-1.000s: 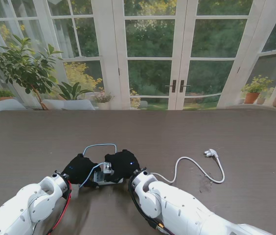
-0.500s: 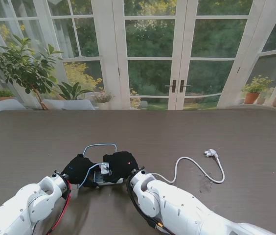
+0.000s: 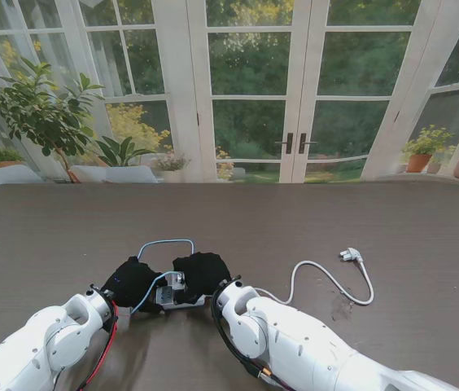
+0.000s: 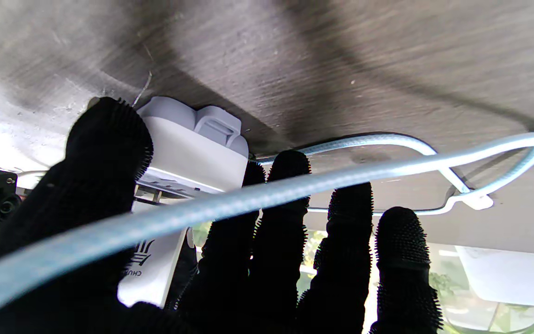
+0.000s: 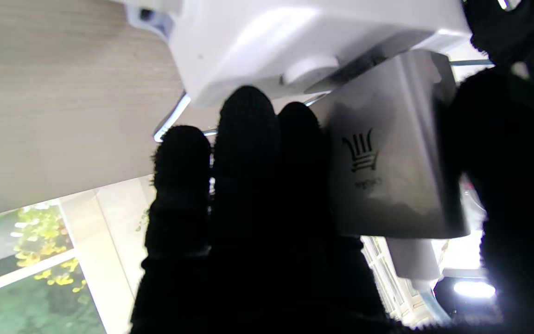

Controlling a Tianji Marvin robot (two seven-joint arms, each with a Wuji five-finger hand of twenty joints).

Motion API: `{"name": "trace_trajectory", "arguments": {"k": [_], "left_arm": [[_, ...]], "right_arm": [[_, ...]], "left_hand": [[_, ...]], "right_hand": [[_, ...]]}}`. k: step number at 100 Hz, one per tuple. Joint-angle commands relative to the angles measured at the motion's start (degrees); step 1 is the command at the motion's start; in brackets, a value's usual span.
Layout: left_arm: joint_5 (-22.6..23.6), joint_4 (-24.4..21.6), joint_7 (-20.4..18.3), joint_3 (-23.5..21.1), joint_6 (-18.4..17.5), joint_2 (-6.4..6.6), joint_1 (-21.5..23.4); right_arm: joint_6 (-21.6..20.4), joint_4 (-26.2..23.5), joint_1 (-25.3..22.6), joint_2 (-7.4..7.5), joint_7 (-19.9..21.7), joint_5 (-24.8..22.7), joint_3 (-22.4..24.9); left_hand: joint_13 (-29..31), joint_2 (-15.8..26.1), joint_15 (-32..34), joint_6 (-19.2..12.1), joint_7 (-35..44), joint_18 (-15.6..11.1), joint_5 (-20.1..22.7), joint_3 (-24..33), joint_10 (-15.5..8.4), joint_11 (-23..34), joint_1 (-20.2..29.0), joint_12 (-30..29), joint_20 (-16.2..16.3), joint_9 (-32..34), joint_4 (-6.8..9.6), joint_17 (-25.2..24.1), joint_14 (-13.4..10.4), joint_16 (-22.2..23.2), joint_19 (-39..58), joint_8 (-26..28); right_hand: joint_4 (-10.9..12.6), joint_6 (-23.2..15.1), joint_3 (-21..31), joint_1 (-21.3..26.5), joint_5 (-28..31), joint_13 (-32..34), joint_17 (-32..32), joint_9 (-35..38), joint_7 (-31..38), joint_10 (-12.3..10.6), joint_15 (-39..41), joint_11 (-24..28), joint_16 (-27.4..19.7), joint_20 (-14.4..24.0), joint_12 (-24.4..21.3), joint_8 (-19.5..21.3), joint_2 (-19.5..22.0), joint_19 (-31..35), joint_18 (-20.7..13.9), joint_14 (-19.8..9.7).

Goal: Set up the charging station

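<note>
At lower centre of the stand view, the right hand [image 3: 203,273] clamps the charger brick [image 5: 394,153] against the power strip [image 4: 193,148], which the left hand [image 3: 134,283] grips from the opposite side.

Daylight from glass doors [image 3: 295,90], soft table [image 3: 392,228] shadows, wrist views backlit, blurred, glaring.

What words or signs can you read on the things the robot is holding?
"CHU…": cut-off letters under a small logo of curved lines, on the white charger block seen from the left wrist; the black gloved fingers hide the rest.
The same logo of curved lines shows on the charger block in the right wrist view; the small word under it is too blurred to read.
No writing shows on the white power strip or the light blue braided cable.
</note>
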Motion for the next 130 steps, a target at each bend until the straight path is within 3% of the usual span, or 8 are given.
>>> {"name": "trace_trajectory", "arguments": {"k": [1, 83, 99, 113, 119, 121, 124, 130], "left_arm": [[0.4, 0.7, -1.5, 0.0, 0.0, 0.0, 0.7], [-0.4, 1.3, -0.9, 0.1, -0.5, -0.18, 0.2], [-0.6, 1.1, -1.3, 0.0, -0.5, -0.17, 0.4], [-0.6, 1.1, -1.4, -0.1, -0.6, -0.17, 0.4], [-0.7, 1.1, -1.5, -0.1, -0.7, -0.17, 0.4], [-0.7, 1.0, -1.5, -0.2, -0.7, -0.17, 0.4], [-0.6, 1.0, -1.5, -0.2, -0.7, -0.16, 0.4], [-0.6, 1.0, -1.5, -0.2, -0.8, -0.15, 0.4]], "right_arm": [[0.2, 1.2, -1.0, 0.06, 0.9, -0.2, -0.8], [3.7, 3.8, -0.7, -1.1, -0.5, -3.0, -4.4], [4.5, 3.0, -0.7, -0.7, 0.0, -3.5, -4.4], [4.9, 2.2, -0.8, -0.25, 0.8, -3.6, -4.3], [5.2, 1.7, -1.0, 0.02, 1.0, -3.6, -4.1], [5.2, 1.6, -1.1, 0.06, 1.1, -3.6, -4.0], [5.3, 1.4, -1.1, 0.17, 1.2, -3.6, -4.0], [5.5, 1.2, -1.1, 0.28, 1.3, -3.8, -4.1]], "left_hand": [[0.5, 7.5, 1.1, -6.2, 8.6, 1.1, 9.9, 4.6, 0.4, 0.7, 6.0, -0.6, -0.1, 1.8, 0.27, -0.6, 0.0, 0.8, 1.9, 1.1], [0.5, 8.9, 1.1, -5.2, 5.1, 1.0, 10.8, 4.9, 0.6, 0.7, 4.1, -0.7, 0.0, 1.8, 0.24, -0.7, 0.2, 0.9, 1.9, 3.0], [0.5, 8.9, 1.2, -5.1, 4.7, 1.1, 11.1, 5.0, 0.7, 0.7, 4.0, -0.7, 0.0, 1.8, 0.24, -0.7, 0.3, 0.9, 1.9, 3.4], [0.6, 8.9, 1.2, -5.1, 4.3, 1.1, 11.2, 5.0, 0.7, 0.7, 3.8, -0.7, 0.1, 1.9, 0.22, -0.7, 0.3, 0.9, 1.9, 3.7], [0.5, 8.9, 1.1, -5.0, 4.1, 1.1, 11.2, 5.1, 0.7, 0.7, 3.8, -0.6, 0.1, 2.0, 0.2, -0.7, 0.3, 0.9, 1.9, 3.8], [0.6, 8.8, 1.2, -5.2, 4.1, 1.1, 11.3, 5.1, 0.7, 0.8, 3.8, -0.6, 0.1, 2.0, 0.2, -0.7, 0.3, 0.9, 1.9, 3.9], [0.6, 8.7, 1.2, -5.1, 4.1, 1.1, 11.3, 5.1, 0.8, 0.8, 3.9, -0.6, 0.1, 2.1, 0.19, -0.7, 0.4, 0.9, 1.9, 4.0], [0.6, 8.7, 1.2, -5.3, 4.0, 1.2, 11.3, 5.1, 0.8, 0.9, 3.9, -0.5, 0.1, 2.1, 0.17, -0.7, 0.3, 0.9, 1.9, 4.0]], "right_hand": [[1.9, -18.9, 12.4, 10.0, 15.3, 2.5, 1.0, 2.5, 11.6, -0.5, -1.4, -1.0, -1.1, -1.2, 0.8, 5.5, 2.7, 1.8, -2.5, 1.0], [1.0, -19.4, 11.3, 8.5, 16.6, 2.2, 2.4, 3.7, 9.5, -0.9, 0.4, -2.3, -1.3, -2.0, 1.3, 5.9, 1.5, 2.2, -2.5, 0.7], [0.2, -18.6, 9.6, 6.0, 10.0, 1.4, -1.4, -1.7, 9.3, -0.4, -4.3, -1.5, -2.9, -1.5, 3.0, 5.5, 1.3, 1.1, -0.1, 1.1], [-0.7, -18.6, 8.3, 3.2, 2.2, -1.4, -5.0, -8.2, 10.0, -0.3, -7.3, 3.2, -2.0, -0.1, 2.0, 4.4, -0.2, -0.4, 1.8, 2.1], [1.0, -16.7, 8.7, 0.9, -0.3, -3.6, -7.3, -12.0, 7.7, 0.0, -8.5, 5.2, -2.2, 0.4, 1.0, 5.4, 0.3, -1.3, 3.2, 3.1], [3.3, -15.9, 8.8, -0.3, -1.2, -4.5, -8.2, -13.6, 6.0, 0.1, -8.9, 5.6, -2.2, 0.7, 0.5, 6.5, 1.0, -1.9, 3.7, 3.6], [10.2, -14.4, 9.1, -2.8, -2.6, -6.0, -9.5, -16.0, 3.0, 0.3, -9.2, 6.5, -2.3, 1.5, -0.3, 12.0, 2.2, -2.4, 4.3, 4.4], [11.7, -14.1, 8.3, -4.1, -6.0, -8.1, -11.3, -19.5, 1.4, 0.4, -9.1, 7.3, -2.2, 2.1, -0.4, 14.0, 2.0, -2.5, 5.5, 5.6]]}}
